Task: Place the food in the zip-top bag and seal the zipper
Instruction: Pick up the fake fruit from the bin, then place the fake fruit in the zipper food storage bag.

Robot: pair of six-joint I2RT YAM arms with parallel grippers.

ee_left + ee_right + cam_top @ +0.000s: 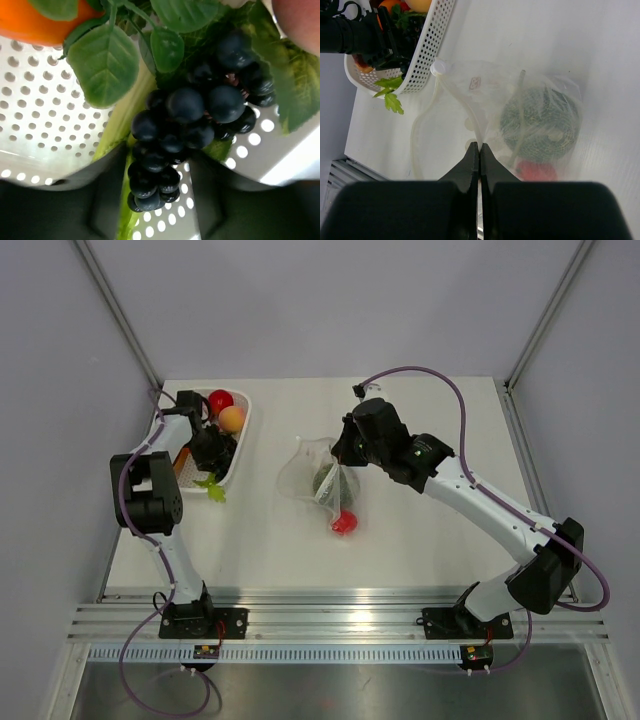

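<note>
My left gripper (212, 452) reaches down into the white perforated tray (243, 430). Its fingers are closing around a dark purple grape bunch (170, 145) with green leaves (102, 65). An orange piece (30, 25) and a peach ball (300, 20) lie beside the bunch. A red ball (220, 400) and a peach ball (231, 418) sit at the tray's far end. The zip-top bag (312, 475) lies mid-table. My right gripper (480, 146) is shut on its zipper (470, 112) edge, and the mouth gapes towards the tray. Inside are a green netted ball (540, 125) and a red piece (535, 170).
A green leafy sprig (212, 488) hangs over the tray's near rim onto the table. The zipper's white slider tab (439, 67) sits close to the tray wall. A metal rail runs along the table's near edge, and grey walls stand on three sides.
</note>
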